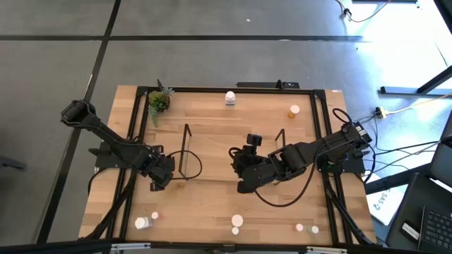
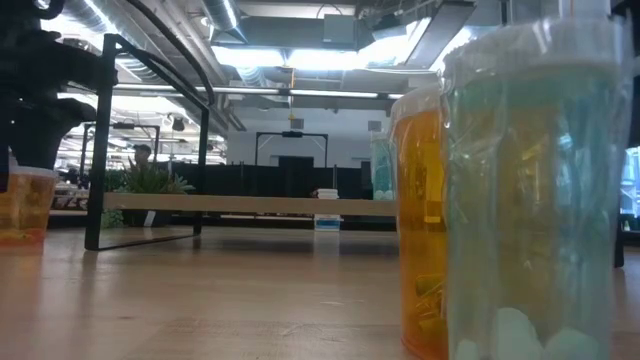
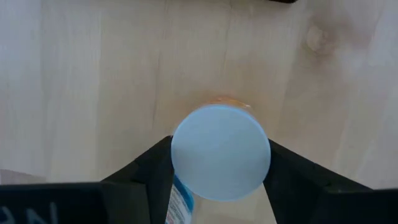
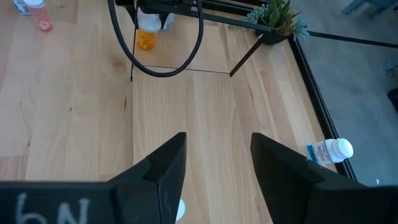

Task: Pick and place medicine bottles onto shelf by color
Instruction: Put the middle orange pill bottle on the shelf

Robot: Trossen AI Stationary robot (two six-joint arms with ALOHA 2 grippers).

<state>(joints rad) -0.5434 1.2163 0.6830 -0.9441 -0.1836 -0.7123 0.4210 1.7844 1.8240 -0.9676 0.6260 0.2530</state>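
My left gripper (image 3: 217,186) straddles an orange bottle (image 3: 221,152) standing on the table (image 3: 93,81) beside the shelf (image 1: 185,152), fingers flanking its cap; I cannot tell whether they grip. Next: clamp, then lift. My right gripper (image 4: 217,168) waits, fingers apart.

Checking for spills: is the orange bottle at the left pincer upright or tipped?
Upright: the orange bottle shows its round white cap face-on between the left pincer's fingers.
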